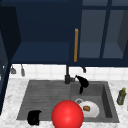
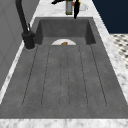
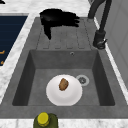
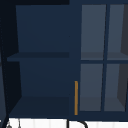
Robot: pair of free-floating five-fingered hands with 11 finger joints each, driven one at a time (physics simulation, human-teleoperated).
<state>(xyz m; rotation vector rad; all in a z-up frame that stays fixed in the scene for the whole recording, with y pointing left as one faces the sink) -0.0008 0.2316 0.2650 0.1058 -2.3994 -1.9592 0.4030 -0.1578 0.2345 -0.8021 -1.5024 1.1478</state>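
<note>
My right hand (image 1: 83, 82) floats just right of the black faucet (image 1: 67, 77), above the back of the basin. Its fingers are relaxed, one hangs downward, and it holds nothing. From the right side the same hand (image 3: 58, 18) shows against the drainboard, fingers stretched toward the faucet (image 3: 99, 40). From the left side it (image 2: 76, 8) appears at the top beside the bottle (image 2: 69, 7). My left hand (image 1: 34, 117) hovers at the front left corner of the drainboard (image 1: 42, 97). A white plate (image 1: 93, 112) with a small brown piece of food (image 1: 86, 108) lies in the basin.
A large red ball (image 1: 67, 115) shows at the sink's front edge, overlapping the plate. A green bottle (image 1: 121, 96) stands on the counter right of the sink. Above, the wall cabinet's left half stands open, with an orange handle (image 1: 76, 45). The drain (image 3: 82, 80) is beside the plate (image 3: 72, 96).
</note>
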